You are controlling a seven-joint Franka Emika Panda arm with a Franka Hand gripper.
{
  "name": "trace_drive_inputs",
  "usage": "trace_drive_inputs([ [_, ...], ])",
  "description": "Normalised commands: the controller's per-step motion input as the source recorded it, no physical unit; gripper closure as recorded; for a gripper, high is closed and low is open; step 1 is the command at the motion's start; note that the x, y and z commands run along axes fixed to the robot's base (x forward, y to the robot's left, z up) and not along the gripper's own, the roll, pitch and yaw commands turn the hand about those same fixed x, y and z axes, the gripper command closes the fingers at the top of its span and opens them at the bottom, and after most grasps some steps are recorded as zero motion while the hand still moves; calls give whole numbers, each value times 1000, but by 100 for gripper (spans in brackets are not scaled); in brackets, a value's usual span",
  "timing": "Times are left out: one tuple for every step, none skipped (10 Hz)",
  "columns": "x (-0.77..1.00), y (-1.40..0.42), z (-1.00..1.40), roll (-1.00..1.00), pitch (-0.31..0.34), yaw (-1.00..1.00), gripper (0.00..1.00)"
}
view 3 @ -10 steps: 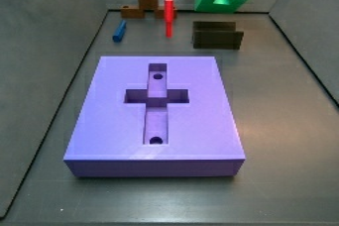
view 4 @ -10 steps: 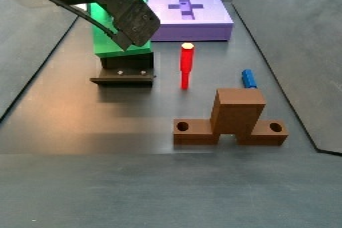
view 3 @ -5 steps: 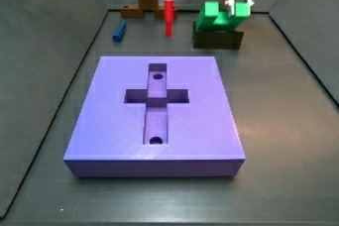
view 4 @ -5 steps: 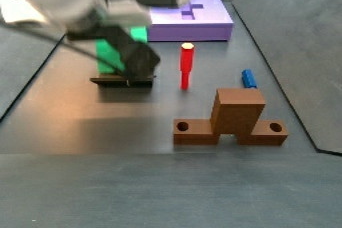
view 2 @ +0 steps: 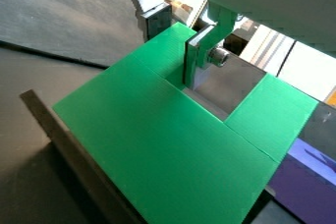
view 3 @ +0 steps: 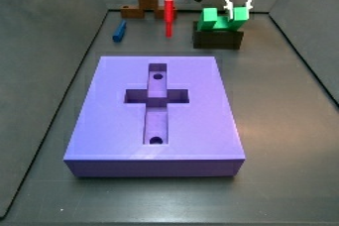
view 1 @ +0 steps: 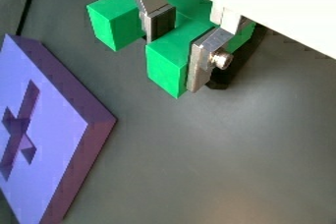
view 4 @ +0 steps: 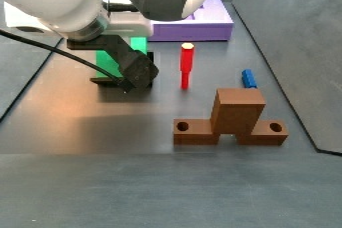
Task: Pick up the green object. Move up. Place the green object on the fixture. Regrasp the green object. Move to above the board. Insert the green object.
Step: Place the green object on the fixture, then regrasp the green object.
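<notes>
Sitting on the fixture [view 3: 219,39] near the upper right of a side view, the green object [view 3: 215,19] has the gripper [view 3: 237,12] directly over it, white body above and silver fingers reaching down onto the piece. In a wrist view the green object [view 1: 168,61] shows as two blocky prongs with a notch between, and the fingers [view 1: 205,59] stand at one prong, one plate on its outer face and the other in the notch, so the gripper [view 1: 182,39] is narrowly set and appears closed on that prong. In a wrist view from closer in, the green object [view 2: 144,130] fills most of the frame, with a finger [view 2: 199,59] upright at the notch.

The board [view 3: 155,114] lies in the middle of the counter [view 3: 284,121], well apart from the fixture. A red post [view 3: 169,16], a blue peg [view 3: 117,32] and an orange-brown block [view 3: 145,0] stand along the upper edge. From the opposite side view the arm covers most of the fixture [view 4: 118,81]. No writing or labels can be read anywhere.
</notes>
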Motion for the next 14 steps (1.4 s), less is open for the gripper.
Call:
trace_drive_inputs([
  [-86,0,-106,246,20,-57,100],
  [0,0,-11,111,60,-11,100],
  [0,0,0,0,0,0,100],
  [0,0,0,0,0,0,0],
  [80,-269,949,746,0,246,0],
  [20,-177,1000,520,0,246,0],
  [57,-189,1000,511,0,266,0],
  [0,-191,886,794,0,229,0],
  [0,-243,651,1000,-11,214,0],
  [0,-200,451,1000,-183,146,0],
  [0,-149,269,1000,-237,123,0],
  [0,-100,74,1000,-214,126,0],
  [0,-174,46,1000,-123,180,0],
  [0,-371,-37,1000,-57,146,0],
])
